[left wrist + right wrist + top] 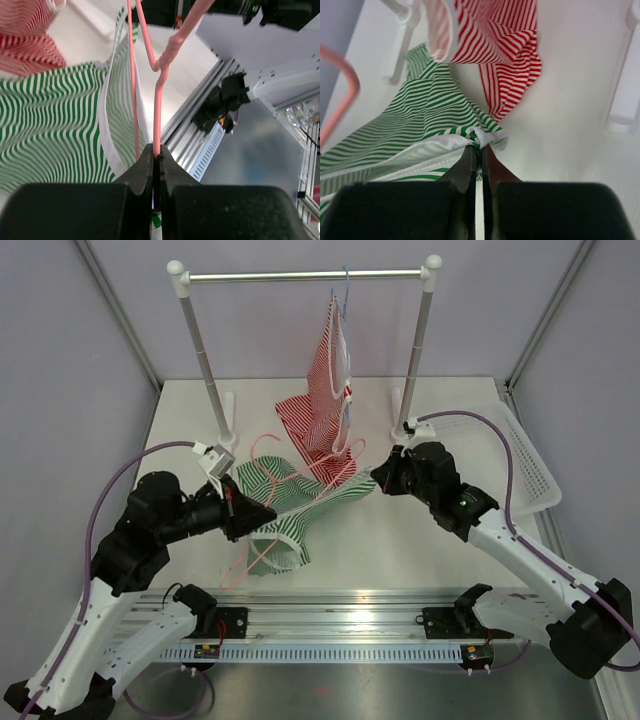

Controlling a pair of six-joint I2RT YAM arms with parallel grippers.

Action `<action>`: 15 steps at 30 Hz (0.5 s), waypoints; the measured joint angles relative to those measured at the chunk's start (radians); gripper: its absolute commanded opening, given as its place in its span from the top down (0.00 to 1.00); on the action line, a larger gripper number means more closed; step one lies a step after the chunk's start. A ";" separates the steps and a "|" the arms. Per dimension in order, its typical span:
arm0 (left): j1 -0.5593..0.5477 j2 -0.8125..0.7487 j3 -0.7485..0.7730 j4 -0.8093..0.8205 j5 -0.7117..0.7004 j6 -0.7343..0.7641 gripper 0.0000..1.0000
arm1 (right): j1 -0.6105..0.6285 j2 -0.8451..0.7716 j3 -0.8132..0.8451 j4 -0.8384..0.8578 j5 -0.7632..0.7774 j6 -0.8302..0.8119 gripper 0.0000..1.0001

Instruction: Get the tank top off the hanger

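Observation:
A green-and-white striped tank top (290, 502) is stretched low over the table between my two grippers, with a pink wire hanger (262, 444) still threaded through it. My left gripper (238, 508) is shut on the hanger's wire (158, 100), and the green fabric (50, 115) lies to the left in its wrist view. My right gripper (375, 478) is shut on a bunched white-trimmed edge of the tank top (420, 125), pinched at the jaw tips (481, 146). A curve of the pink hanger (350, 85) shows at the left edge of the right wrist view.
A red-and-white striped top (325, 400) hangs from the metal rack's bar (300, 276), its lower end pooled on the table (510, 75). The rack's feet (622, 117) stand close by. A white mesh basket (520, 455) sits at the right. The arms' mounting rail (340, 625) runs along the near edge.

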 measured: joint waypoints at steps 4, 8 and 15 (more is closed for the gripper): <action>0.000 0.011 0.032 0.140 -0.014 -0.048 1.00 | -0.006 -0.101 0.001 -0.013 -0.083 -0.002 1.00; 0.000 0.036 0.037 0.392 -0.040 -0.113 1.00 | -0.013 -0.214 0.043 -0.023 -0.264 0.008 1.00; -0.012 0.127 0.026 0.805 -0.131 -0.138 1.00 | -0.014 -0.252 0.108 0.024 -0.595 0.082 1.00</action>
